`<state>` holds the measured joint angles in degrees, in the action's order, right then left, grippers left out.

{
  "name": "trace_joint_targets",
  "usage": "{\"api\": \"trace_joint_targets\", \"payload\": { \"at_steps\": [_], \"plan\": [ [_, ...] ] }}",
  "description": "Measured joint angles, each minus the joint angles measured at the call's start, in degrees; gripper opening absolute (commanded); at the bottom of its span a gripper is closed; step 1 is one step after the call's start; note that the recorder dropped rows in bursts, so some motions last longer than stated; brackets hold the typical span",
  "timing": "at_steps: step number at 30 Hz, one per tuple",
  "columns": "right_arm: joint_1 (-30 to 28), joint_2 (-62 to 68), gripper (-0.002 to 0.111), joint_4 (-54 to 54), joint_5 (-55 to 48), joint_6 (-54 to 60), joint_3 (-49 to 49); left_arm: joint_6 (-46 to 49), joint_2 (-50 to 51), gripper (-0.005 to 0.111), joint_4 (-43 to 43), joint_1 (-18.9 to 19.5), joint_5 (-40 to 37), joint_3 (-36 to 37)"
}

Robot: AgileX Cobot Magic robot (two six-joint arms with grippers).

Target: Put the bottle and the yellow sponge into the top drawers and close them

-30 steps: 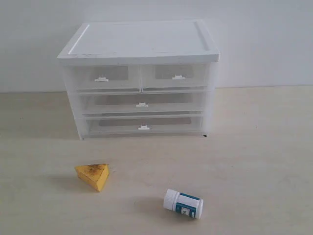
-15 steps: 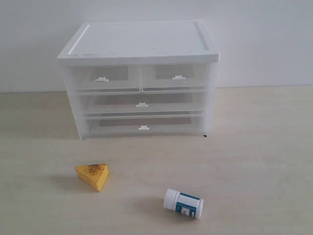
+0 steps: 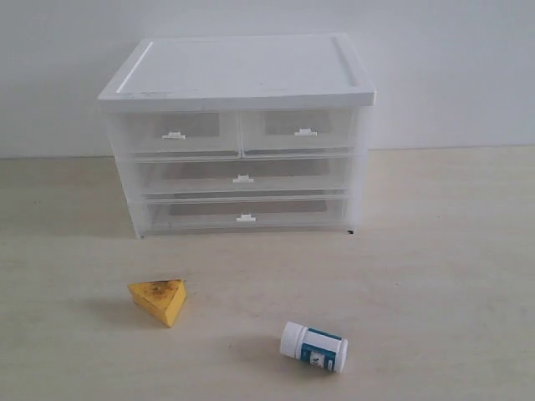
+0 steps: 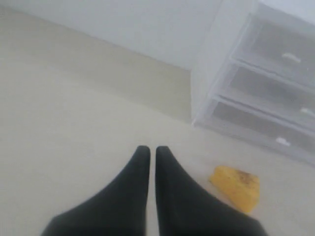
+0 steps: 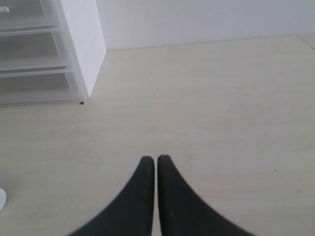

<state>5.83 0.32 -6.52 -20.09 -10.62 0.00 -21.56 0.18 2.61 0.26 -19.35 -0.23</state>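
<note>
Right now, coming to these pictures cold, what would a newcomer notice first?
The white drawer cabinet stands at the back by the wall, its top drawers shut. On the table in front lie the yellow sponge, left, and the bottle on its side, nearer and to the right. The left gripper and right gripper hang empty, fingers together.

Each gripper (image 4: pixel 148 149) (image 5: pixel 156 158) has smooth, black, tapering fingers.

Print on the bottle (image 3: pixel 313 347) is unreadably small; both wrist views crop the drawer unit (image 4: pixel 216 69).
</note>
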Motion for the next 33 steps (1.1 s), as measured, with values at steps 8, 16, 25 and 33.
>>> {"api": "trace_joint_targets", "payload": {
  "at_steps": [8,16,25,33],
  "plan": [
    [0.0,0.0,0.0,0.0,0.0,0.0,0.0,-6.9,0.0,0.004,-12.9,0.0,4.1,0.0],
    [0.0,0.0,0.0,0.0,0.0,0.0,0.0,-7.8,0.0,0.004,-26.4,0.0,9.0,0.0],
    [0.0,0.0,0.0,0.0,0.0,0.0,0.0,-4.8,0.0,0.004,-28.5,0.0,11.1,-0.5],
    [0.0,0.0,0.0,0.0,0.0,0.0,0.0,0.9,1.4,0.004,-28.8,0.0,14.3,-6.7]
  ]
}}
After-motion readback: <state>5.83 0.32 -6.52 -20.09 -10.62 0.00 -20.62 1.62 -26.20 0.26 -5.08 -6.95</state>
